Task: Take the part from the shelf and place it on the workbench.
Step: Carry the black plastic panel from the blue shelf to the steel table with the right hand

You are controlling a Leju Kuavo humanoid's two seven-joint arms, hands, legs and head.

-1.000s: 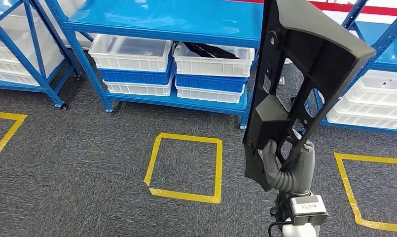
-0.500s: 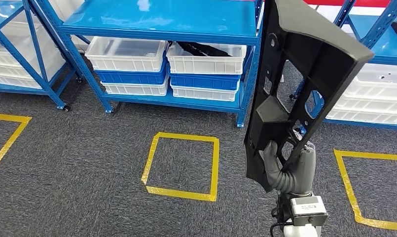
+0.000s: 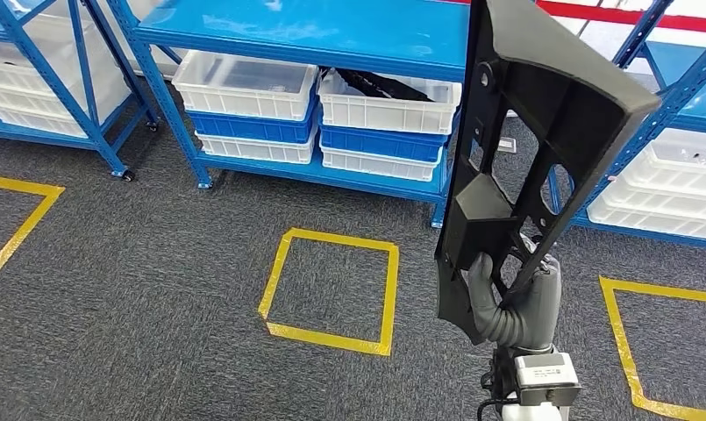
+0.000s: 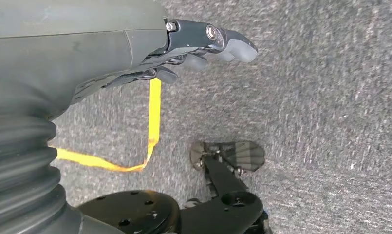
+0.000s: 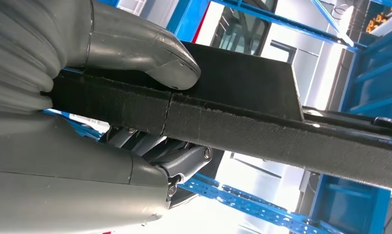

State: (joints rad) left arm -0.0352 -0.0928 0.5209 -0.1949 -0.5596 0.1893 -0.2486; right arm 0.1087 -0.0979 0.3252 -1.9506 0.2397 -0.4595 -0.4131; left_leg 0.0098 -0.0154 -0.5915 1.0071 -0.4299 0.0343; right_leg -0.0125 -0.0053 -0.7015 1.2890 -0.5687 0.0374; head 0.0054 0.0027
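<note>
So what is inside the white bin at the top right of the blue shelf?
A dark object lies inside the white bin, sticking above its rim. The bin wall covers its lower portion, and what it is cannot be told.

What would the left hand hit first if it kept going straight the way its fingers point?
Probably the grey carpet floor: the left hand hangs empty, fingers aimed at it, nothing visible between, though depth is unclear.

- You are looking at a warehouse or factory storeroom.
- Blue steel shelving holds stacked white and blue plastic bins.
- Yellow tape squares mark stations on the grey carpet floor.
</note>
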